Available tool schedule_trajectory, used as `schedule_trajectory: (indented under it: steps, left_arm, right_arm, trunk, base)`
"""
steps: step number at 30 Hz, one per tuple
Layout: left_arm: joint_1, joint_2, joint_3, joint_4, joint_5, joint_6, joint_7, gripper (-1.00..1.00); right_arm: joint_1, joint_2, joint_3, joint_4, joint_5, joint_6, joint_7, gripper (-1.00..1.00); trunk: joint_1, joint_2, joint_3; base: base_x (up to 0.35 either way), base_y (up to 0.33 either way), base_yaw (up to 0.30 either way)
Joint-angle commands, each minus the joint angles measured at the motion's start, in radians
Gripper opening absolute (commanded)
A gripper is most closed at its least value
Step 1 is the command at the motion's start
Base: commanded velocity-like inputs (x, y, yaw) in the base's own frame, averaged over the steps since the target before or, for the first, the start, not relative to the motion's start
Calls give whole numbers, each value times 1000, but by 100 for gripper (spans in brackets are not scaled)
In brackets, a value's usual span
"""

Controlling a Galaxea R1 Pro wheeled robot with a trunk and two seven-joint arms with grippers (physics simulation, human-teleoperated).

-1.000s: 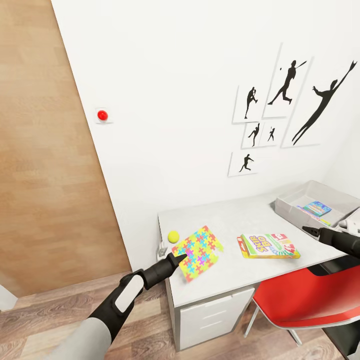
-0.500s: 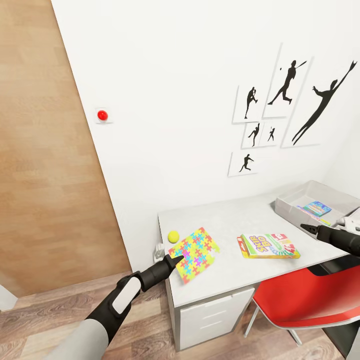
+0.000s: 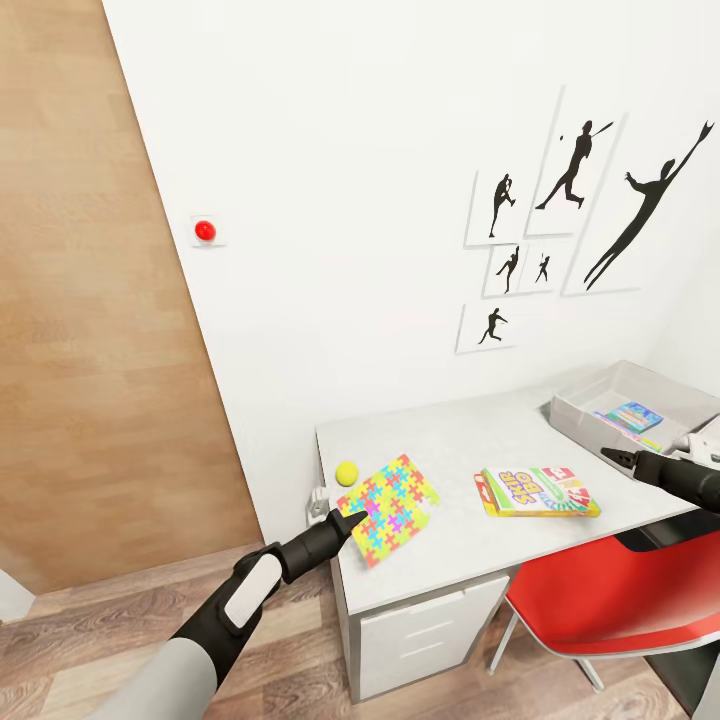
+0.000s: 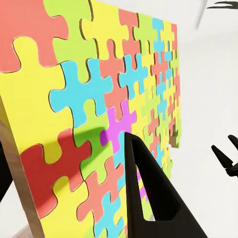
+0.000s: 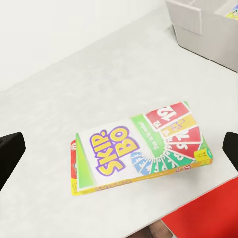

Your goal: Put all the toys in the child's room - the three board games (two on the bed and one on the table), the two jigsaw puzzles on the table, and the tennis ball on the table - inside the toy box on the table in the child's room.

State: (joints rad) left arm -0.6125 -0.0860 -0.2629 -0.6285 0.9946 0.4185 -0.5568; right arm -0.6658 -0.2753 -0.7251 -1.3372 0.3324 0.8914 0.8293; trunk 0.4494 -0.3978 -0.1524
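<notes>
A: Left wrist view, close range. One dark finger of the left gripper (image 4: 148, 198) lies across the face of the jigsaw puzzle (image 4: 99, 114); its partner sits on the far side of the slab, so the jaws read as clenched on the puzzle's near corner.

B: Head view agrees. The left gripper (image 3: 345, 522) meets the jigsaw puzzle (image 3: 392, 505) at the table (image 3: 450, 425) edge. Compared with a second ago, the slab, held up off the table, has moved slightly left; over the last half second it has barely shifted.

A: Meaning for the task?

B: Judged from this, the puzzle is already pinched and lifted, and the carry toward the toy box (image 3: 575, 412) comes next. Whether one slab or two stacked ones are held, I cannot tell.

A: And the right side?

B: Right wrist view: both fingertips of the right gripper (image 5: 119, 148) sit far apart at the picture's sides, released, above the SKIP-BO board game (image 5: 141, 148), not touching it. In the head view the right gripper (image 3: 618, 459) hangs between that board game (image 3: 537, 491) and the toy box, having crept slightly leftward.

A: Remaining items?

B: The tennis ball (image 3: 347, 472) rests on the table just beside the puzzle. A blue board game (image 3: 634, 414) already lies inside the toy box.
</notes>
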Motion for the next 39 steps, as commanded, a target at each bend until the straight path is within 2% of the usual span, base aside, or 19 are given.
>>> schedule_trajectory:
  steps: [1,17,19,28,39]
  left_arm:
    - [-1,0,-1,0,10,8,0,-100]
    - [-1,0,-1,0,10,8,1,-100]
    - [-2,-2,-2,-2,22,10,9,-100]
    - [-4,-6,-4,-34,39,15,21,-100]
    - [-3,-6,-4,-59,43,16,19,-100]
  right_arm:
    - [-1,0,-2,-1,10,3,10,100]
    - [-1,0,-2,-1,10,3,11,100]
    - [3,5,2,-5,11,5,10,100]
    - [10,11,7,-16,11,13,9,100]
    - [12,13,7,-19,11,17,8,100]
  trunk:
    - [1,-2,-2]
    - [1,-2,-2]
    - [1,-2,-1]
    - [1,-2,6]
    - [1,-2,18]
  base:
    - [0,0,0]
    - [0,0,-1]
    - [0,0,-55]
    - [0,0,-142]
    - [0,0,-199]
